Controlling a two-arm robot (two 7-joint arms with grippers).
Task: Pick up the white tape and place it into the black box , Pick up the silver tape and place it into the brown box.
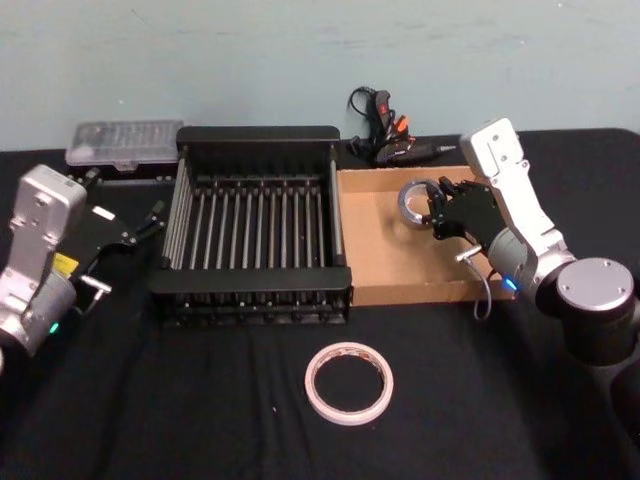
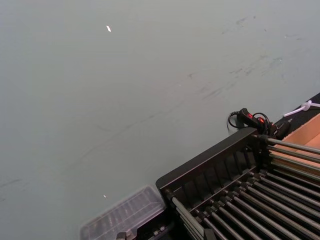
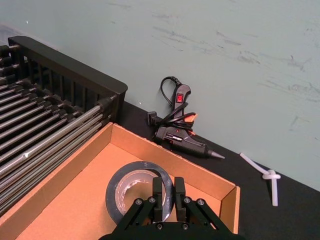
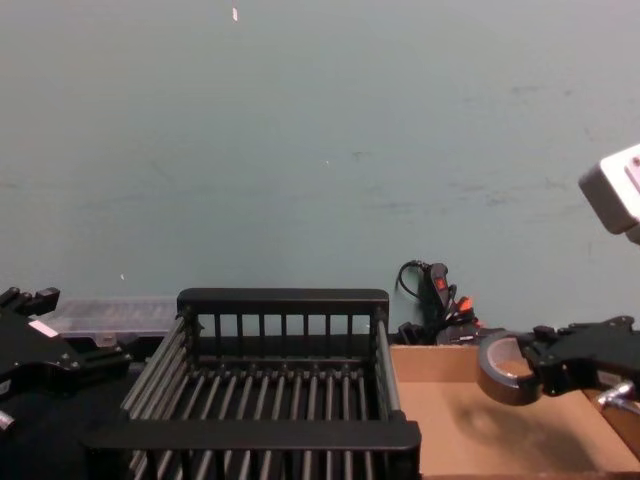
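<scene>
The white tape [image 1: 348, 383] lies flat on the black tabletop, in front of both boxes and apart from both grippers. My right gripper [image 1: 437, 208] is shut on the wall of the silver tape [image 1: 414, 200], holding it in the air over the back part of the brown box [image 1: 400, 262]. In the right wrist view its fingers [image 3: 158, 193] pinch the rim of the silver tape [image 3: 131, 186] above the cardboard floor [image 3: 75, 200]. The black box [image 1: 255, 134] stands left of the brown box and has nothing in it. My left gripper [image 1: 148, 222] rests open, left of the black box.
A black and orange glue gun [image 1: 385, 135] with its cord lies behind the brown box by the wall. A clear plastic case [image 1: 125, 143] sits at the back left. A white knotted stick [image 3: 267, 175] lies right of the glue gun.
</scene>
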